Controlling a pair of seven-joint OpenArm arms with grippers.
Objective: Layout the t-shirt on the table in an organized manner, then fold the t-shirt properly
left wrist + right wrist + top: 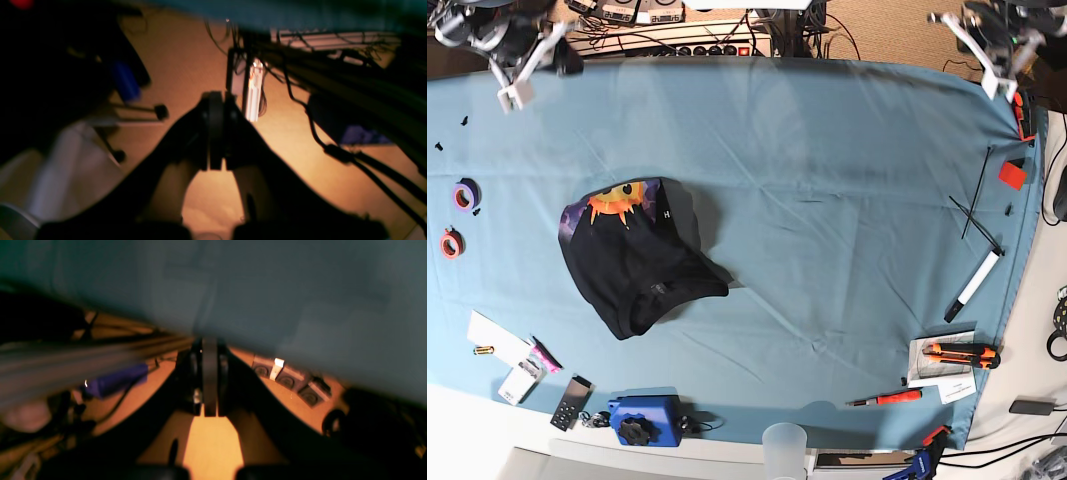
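Observation:
The t-shirt (637, 265) lies bunched in a black heap on the left half of the table (827, 200), its orange sun print facing up near the heap's far end. Both arms hang past the table's far edge, well away from the shirt. My right gripper (515, 92) is at the far left corner and my left gripper (993, 72) at the far right corner. In the wrist views the left gripper (216, 100) and the right gripper (209, 351) both have their fingers pressed together with nothing between them, over the brown floor. The teal cloth (267, 290) hangs above.
Two tape rolls (457, 215) sit at the left edge. Along the front edge are a blue device (642, 420) and a plastic cup (784, 445). A marker (972, 285), an orange cutter (962, 352) and a red pen (887, 399) lie at the right. Cables and a power strip (677, 45) run behind the table.

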